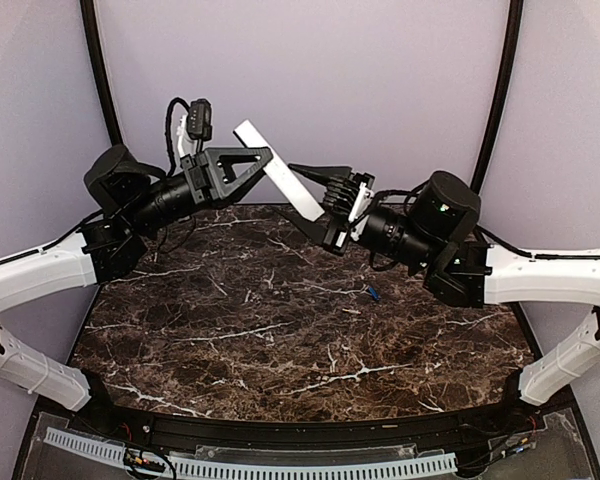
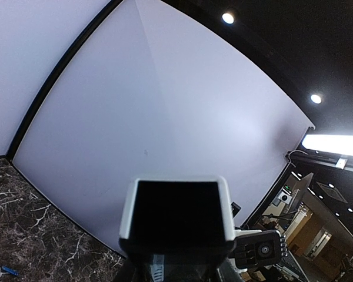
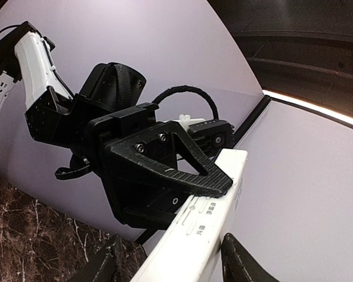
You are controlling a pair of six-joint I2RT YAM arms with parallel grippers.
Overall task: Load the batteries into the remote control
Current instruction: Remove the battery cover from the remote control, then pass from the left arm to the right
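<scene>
Aloft, left pincer (image 1: 264, 160) clamps remote control (image 1: 286, 186); right pincer (image 3: 167, 261) apart, astride its free end.

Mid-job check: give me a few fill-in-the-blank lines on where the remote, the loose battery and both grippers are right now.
1. The left gripper holds the remote control in the air, ____ the table.
2. The right gripper straddles the remote control's ____ end.
3. One blue battery lies on the table, nearer the ____ arm.

Missing words: above; lower; right.
</scene>
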